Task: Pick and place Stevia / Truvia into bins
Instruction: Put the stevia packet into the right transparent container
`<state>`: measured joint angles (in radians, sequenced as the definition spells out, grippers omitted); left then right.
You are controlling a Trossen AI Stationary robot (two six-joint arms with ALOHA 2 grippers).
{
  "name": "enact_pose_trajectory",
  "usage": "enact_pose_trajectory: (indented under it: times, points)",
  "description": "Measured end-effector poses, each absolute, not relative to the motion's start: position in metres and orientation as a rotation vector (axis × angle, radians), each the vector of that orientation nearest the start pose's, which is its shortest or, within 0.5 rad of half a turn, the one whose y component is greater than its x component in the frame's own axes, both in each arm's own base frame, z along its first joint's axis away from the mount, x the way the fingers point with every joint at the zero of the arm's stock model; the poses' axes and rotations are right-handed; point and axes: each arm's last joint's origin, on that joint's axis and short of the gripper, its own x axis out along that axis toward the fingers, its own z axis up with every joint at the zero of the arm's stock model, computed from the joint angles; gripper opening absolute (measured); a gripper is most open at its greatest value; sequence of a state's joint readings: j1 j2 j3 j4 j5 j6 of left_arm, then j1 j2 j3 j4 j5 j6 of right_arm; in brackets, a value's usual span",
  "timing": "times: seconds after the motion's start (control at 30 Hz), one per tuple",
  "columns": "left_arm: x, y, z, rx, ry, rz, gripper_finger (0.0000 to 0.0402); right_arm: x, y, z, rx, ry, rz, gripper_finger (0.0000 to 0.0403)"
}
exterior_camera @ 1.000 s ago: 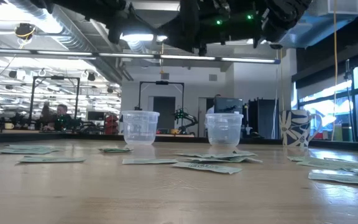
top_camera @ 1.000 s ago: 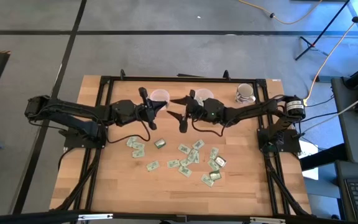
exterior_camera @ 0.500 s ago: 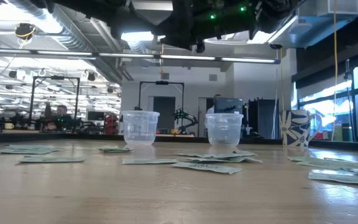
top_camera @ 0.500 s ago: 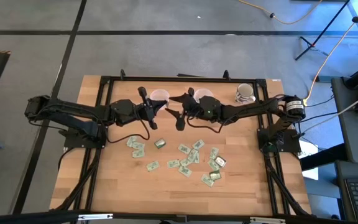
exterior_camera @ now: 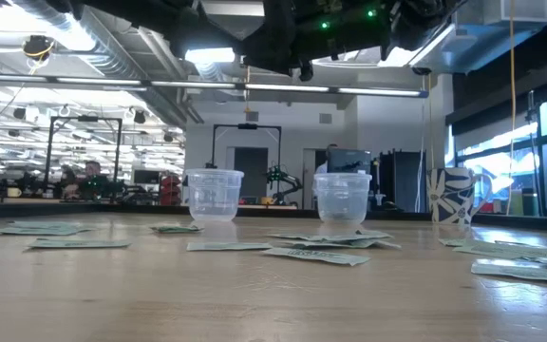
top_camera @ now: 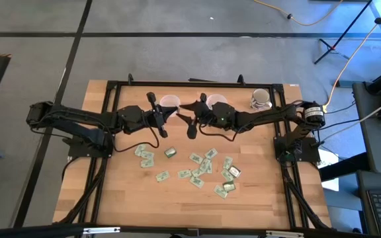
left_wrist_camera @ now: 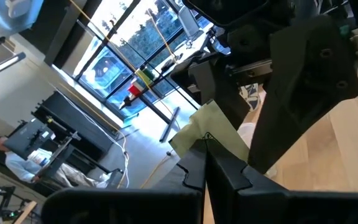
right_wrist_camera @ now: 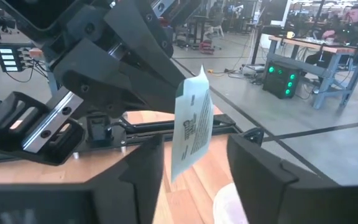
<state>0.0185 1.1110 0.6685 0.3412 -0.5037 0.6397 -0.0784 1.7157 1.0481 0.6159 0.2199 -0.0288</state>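
Observation:
My left gripper (top_camera: 174, 114) hovers level above the table beside the left bin (top_camera: 169, 101) and is shut on one pale green Stevia sachet (left_wrist_camera: 207, 127). My right gripper (top_camera: 190, 119) faces it, open. Its two fingers (right_wrist_camera: 148, 165) stand on either side of that sachet (right_wrist_camera: 191, 124) without touching it. The right bin (top_camera: 217, 101) stands upright under the right arm. In the low view both bins (exterior_camera: 215, 195) (exterior_camera: 342, 198) look empty. Several more sachets (top_camera: 197, 168) lie flat on the wooden table. My left gripper pinches the sachet by one end (left_wrist_camera: 199, 138) between its two shut fingertips. The fingers lie level and point toward the table's right. The rest of the sachet sticks out past the fingertips, edge-on and clear of the table and the bins.
A white patterned mug (top_camera: 260, 99) stands at the far right of the table, right of the bins. A black frame (top_camera: 111, 89) borders the table. The loose sachets spread across the middle toward the near right, with bare wood (top_camera: 111, 192) at the near left.
My right gripper has edged toward the table's left, closer around the sachet in my left gripper, and has stayed open. The sachet remains pinched in my left gripper.

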Motion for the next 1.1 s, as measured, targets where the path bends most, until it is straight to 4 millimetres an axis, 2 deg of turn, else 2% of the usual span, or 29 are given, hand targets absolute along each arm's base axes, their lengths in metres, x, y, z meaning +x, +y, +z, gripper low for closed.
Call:
enact_pose_trajectory:
  times: [0.6,0.77,0.97,1.1]
  points:
    - [0.242,0.018,0.28,0.646,0.263,0.469,0.0005,0.382,-0.036,0.254,-0.064,0.074,-0.295,0.0012]
    - [0.241,0.02,0.28,0.629,0.279,0.526,0.0038,0.382,-0.036,0.253,-0.067,0.079,-0.296,0.001]
    - [0.237,0.025,0.276,0.588,0.364,0.725,0.0079,0.378,-0.039,0.251,-0.147,0.162,-0.406,0.0004]
    - [0.234,0.024,0.264,0.545,0.458,0.697,0.0091,0.366,-0.045,0.258,-0.14,0.246,-0.453,0.0004]
